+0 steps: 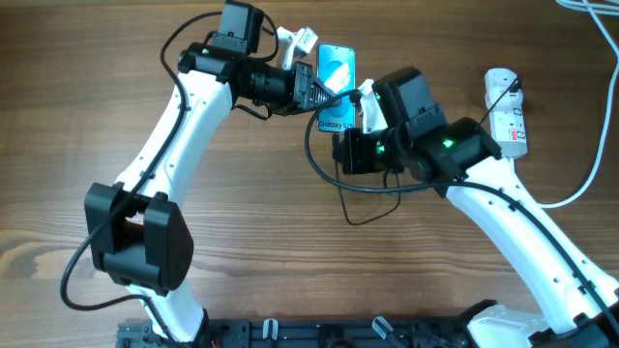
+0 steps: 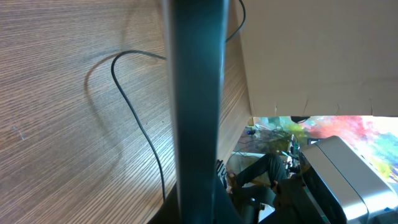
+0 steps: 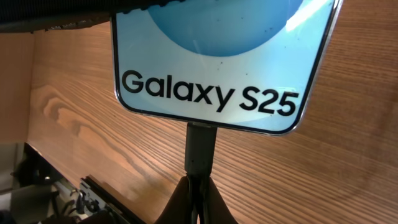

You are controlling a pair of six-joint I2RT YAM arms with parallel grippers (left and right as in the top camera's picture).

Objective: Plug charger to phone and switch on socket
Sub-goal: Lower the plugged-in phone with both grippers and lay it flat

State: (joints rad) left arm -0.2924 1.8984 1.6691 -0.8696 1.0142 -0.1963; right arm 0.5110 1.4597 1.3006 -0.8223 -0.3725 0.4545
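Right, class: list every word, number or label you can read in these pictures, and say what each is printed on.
"Galaxy S25": along the bottom edge of the phone screen.
Red and black marks on the socket: too small to read.
Nothing else legible.

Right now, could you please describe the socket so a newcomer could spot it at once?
Start at the wooden table's far right, past the right arm. The socket lies flat there, a long white strip. Unlike the teal-screened phone nearby, it bears small red and black marks.
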